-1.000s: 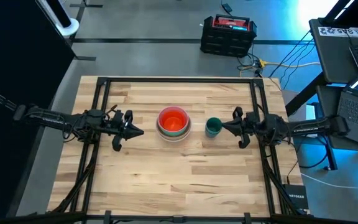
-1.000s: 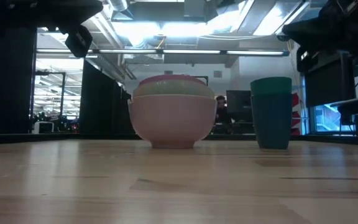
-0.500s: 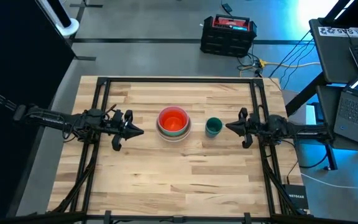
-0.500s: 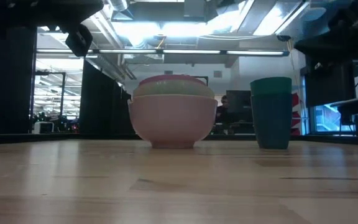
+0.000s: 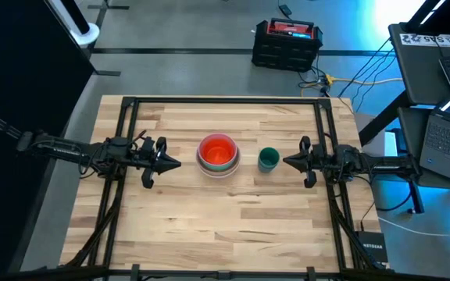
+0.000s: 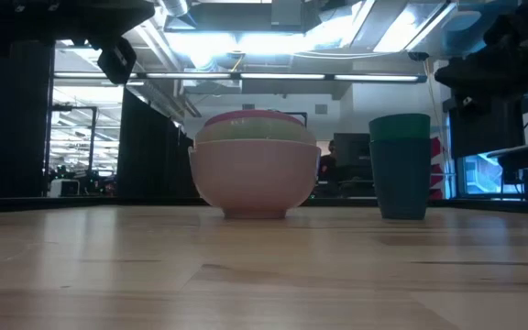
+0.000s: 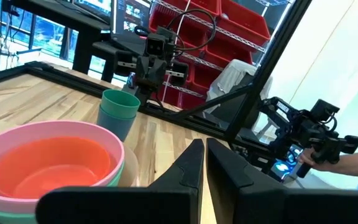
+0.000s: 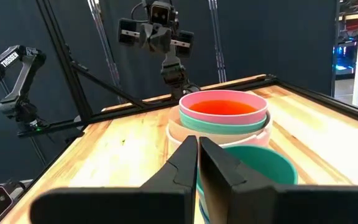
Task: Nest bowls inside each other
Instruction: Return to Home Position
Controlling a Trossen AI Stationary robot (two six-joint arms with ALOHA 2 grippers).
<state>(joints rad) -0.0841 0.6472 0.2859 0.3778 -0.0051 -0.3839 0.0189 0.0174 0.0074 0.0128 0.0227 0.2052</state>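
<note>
The bowls (image 5: 218, 154) stand nested in one stack at the table's middle: a red-orange bowl (image 7: 51, 163) inside a pink one (image 8: 224, 107), then green (image 8: 216, 125), then a pale outer bowl (image 6: 254, 176) resting on the wood. A teal cup (image 5: 268, 159) stands just right of the stack. My left gripper (image 5: 176, 164) hovers shut to the stack's left, pointing level at it. My right gripper (image 5: 286, 161) hovers shut to the right of the cup, pointing level at it. Neither touches anything.
A black frame (image 5: 225, 101) runs around the table top. A black and red case (image 5: 287, 44) sits on the floor beyond the far edge, and laptops (image 5: 444, 55) stand off the right side. Bare wood lies toward the near edge (image 5: 225, 234).
My right gripper has drawn back a little toward the table's right edge and sunk slightly, its wrist levelling out, then held still. The bowls, the cup and my left gripper have stayed put.
</note>
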